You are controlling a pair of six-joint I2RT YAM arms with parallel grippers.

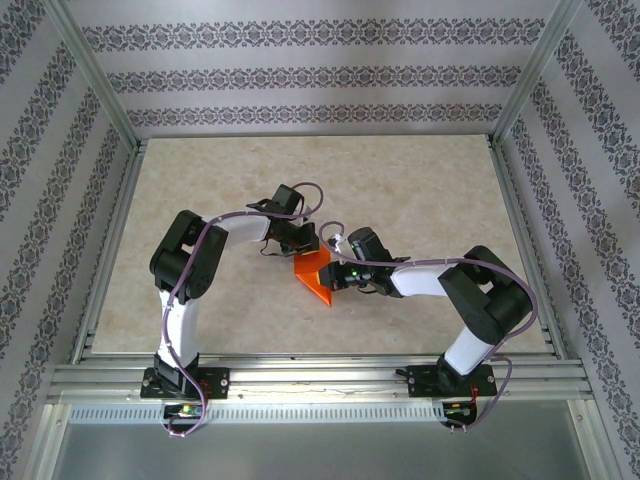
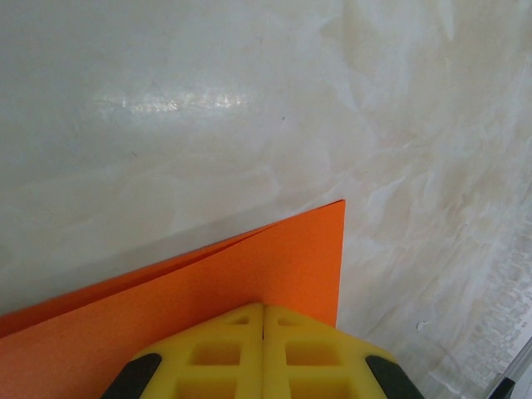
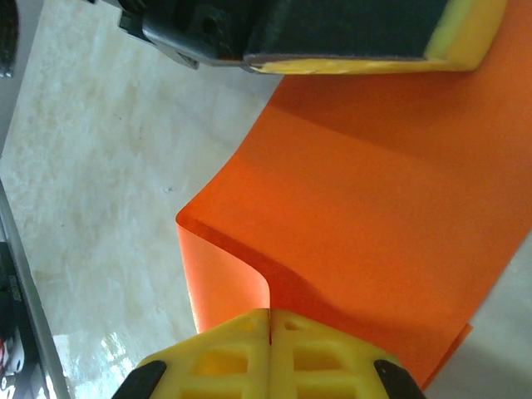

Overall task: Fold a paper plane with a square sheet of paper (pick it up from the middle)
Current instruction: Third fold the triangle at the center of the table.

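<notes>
The square sheet of paper (image 1: 314,277) is bright orange and sits mid-table between both grippers, bent over on itself. My left gripper (image 1: 300,252) comes at it from the far left. In the left wrist view its yellow fingertips (image 2: 263,309) are pressed together by the far edge of the sheet (image 2: 208,283), whose two layers gape slightly at the fold. My right gripper (image 1: 335,277) reaches in from the right. Its jaws (image 3: 270,316) are shut on a curled-over flap of the sheet (image 3: 374,208). The left gripper's finger (image 3: 357,29) sits at the sheet's far edge.
The beige marbled table (image 1: 420,200) lies bare around the paper. Aluminium rails (image 1: 320,372) run along the near edge by the arm bases, and patterned walls (image 1: 300,80) enclose the back and sides.
</notes>
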